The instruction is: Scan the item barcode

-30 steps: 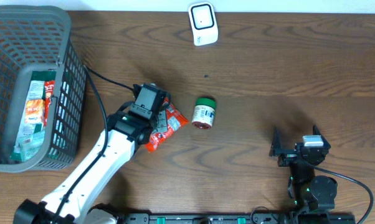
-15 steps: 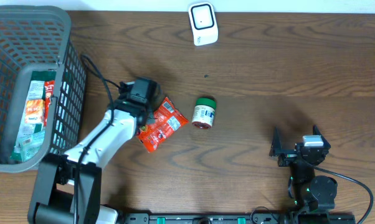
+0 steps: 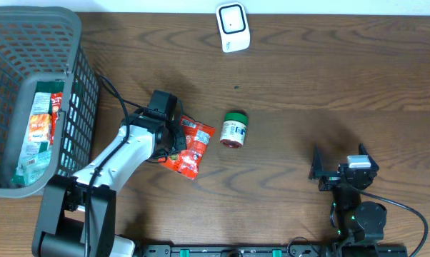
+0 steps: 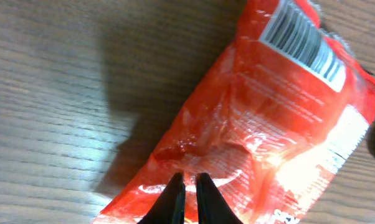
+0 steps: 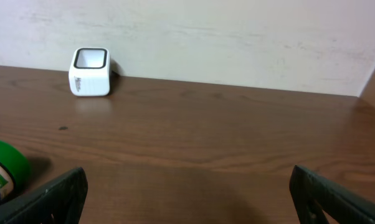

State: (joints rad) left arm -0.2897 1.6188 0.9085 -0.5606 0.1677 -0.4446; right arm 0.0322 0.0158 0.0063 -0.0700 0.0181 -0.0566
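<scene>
A red snack packet (image 3: 191, 147) lies tilted just left of table centre, its white barcode (image 4: 306, 40) facing the left wrist camera. My left gripper (image 3: 175, 143) is shut over the packet's crinkled lower edge, and the black fingertips (image 4: 189, 177) press on the film from above. The white scanner (image 3: 232, 27) stands at the far table edge, also in the right wrist view (image 5: 89, 63). My right gripper (image 3: 341, 165) rests open at the near right with nothing between its fingers (image 5: 189, 193).
A green-lidded jar (image 3: 234, 129) lies on its side right of the packet, its lid showing at the right wrist view's left edge (image 5: 4, 171). A grey mesh basket (image 3: 72, 43) with more packets (image 3: 38, 128) fills the left side.
The left arm has come down and the gripper has turned. The red packet has turned from lying diagonally to a more upright, bunched pose. The right arm has not moved.
</scene>
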